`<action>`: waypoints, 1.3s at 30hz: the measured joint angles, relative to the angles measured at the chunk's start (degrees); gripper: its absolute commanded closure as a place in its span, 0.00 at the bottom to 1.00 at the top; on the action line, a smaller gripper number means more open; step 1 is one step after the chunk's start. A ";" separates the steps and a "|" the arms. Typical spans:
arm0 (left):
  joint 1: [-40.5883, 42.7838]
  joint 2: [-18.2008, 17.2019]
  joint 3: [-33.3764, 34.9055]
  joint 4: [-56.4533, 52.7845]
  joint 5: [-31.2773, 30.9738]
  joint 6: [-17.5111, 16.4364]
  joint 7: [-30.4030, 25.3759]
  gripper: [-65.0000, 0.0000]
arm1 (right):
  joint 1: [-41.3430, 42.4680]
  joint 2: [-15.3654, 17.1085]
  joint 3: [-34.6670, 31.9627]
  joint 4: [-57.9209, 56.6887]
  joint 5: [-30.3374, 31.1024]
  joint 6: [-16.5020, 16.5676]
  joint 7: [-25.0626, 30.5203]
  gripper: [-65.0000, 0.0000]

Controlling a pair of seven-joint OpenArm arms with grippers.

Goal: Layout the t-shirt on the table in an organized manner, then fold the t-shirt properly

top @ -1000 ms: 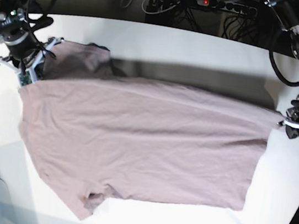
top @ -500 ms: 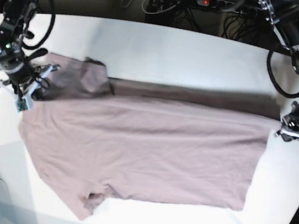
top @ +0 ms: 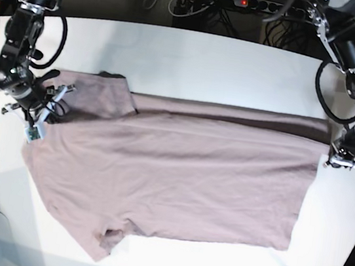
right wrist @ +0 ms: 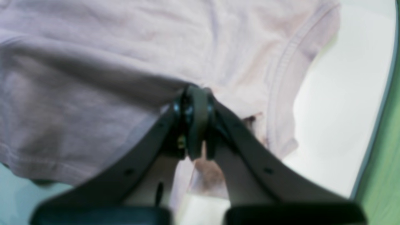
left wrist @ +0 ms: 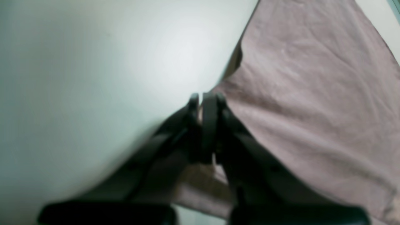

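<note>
Half done at most: dusty mauve cotton t-shirt (top: 172,172) spread wrinkled on white curved-edged table (top: 208,58); both grippers (right wrist: 195,125) (left wrist: 203,125) pinched on its edges; folding untouched.

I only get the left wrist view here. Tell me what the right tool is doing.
Observer: The right tool is shut on the t-shirt at the shoulder, beside the ribbed collar.
Operator: Report how the shirt lies overall.
Observer: It is spread lengthwise across the table, mostly flat, with its far long edge doubled over in a narrow band.
Operator: Give me the sleeves.
Observer: The far sleeve lies fairly flat; the near sleeve is bunched by the table's front edge.
</note>
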 measured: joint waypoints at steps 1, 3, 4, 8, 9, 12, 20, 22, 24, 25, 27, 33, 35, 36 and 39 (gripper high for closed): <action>-0.22 -0.04 -0.09 -0.22 0.00 0.00 -0.02 0.78 | 0.15 0.02 0.00 0.00 -0.02 -0.02 -0.02 0.85; -0.26 -0.02 -0.22 -0.22 -0.04 0.00 -0.02 0.59 | 0.13 0.70 -0.22 0.00 0.09 0.00 0.11 0.70; -0.24 -0.02 -0.24 -0.22 0.02 0.00 -0.04 0.47 | 0.13 1.11 -0.20 0.00 0.15 0.00 0.02 0.63; -0.17 0.11 -0.24 0.87 -0.02 -0.02 -0.26 0.17 | -0.42 1.77 0.55 1.86 -0.17 -0.02 -0.33 0.49; 0.00 0.28 -0.22 2.34 -0.04 -0.04 -0.17 0.17 | -0.85 1.75 0.63 3.23 -0.15 0.00 -0.39 0.49; 1.36 0.22 -0.13 8.13 -0.74 -0.28 -0.46 0.17 | -3.58 1.55 3.02 7.26 0.57 -0.02 0.87 0.49; 9.44 3.10 0.24 11.04 -0.48 -0.35 0.22 0.17 | -9.11 1.53 3.74 8.39 0.22 -0.04 0.00 0.48; 9.77 3.15 -0.04 9.70 -0.44 -0.26 -0.52 0.17 | -9.68 1.57 3.76 8.41 0.20 -0.04 -0.02 0.48; 9.73 3.30 -0.20 7.91 -0.02 -0.15 -0.85 0.18 | -9.88 1.55 3.76 8.41 0.15 -0.02 -0.13 0.49; 9.57 3.54 -0.09 7.06 -0.04 -0.13 -0.81 0.20 | -9.86 1.55 3.76 8.41 0.17 -0.02 -0.17 0.49; 9.55 3.91 0.07 6.14 -0.44 -0.28 -1.18 0.29 | -9.73 1.55 3.76 8.44 0.20 -0.02 0.07 0.49; 9.20 3.74 0.04 3.76 -0.52 -0.33 -2.38 0.60 | -9.73 1.57 3.76 8.44 0.20 -0.02 0.00 0.49; 9.11 3.67 0.04 3.63 -0.48 -0.31 -2.29 0.65 | -9.75 1.57 3.76 8.44 0.17 -0.02 0.00 0.49; 9.14 3.65 0.04 3.56 -0.48 -0.31 -2.16 0.66 | -9.73 1.57 3.76 8.44 0.17 -0.04 0.00 0.49; 9.09 3.63 0.04 3.08 -0.59 -0.31 -2.25 0.71 | -9.73 1.55 5.01 8.44 0.35 -0.02 0.00 0.48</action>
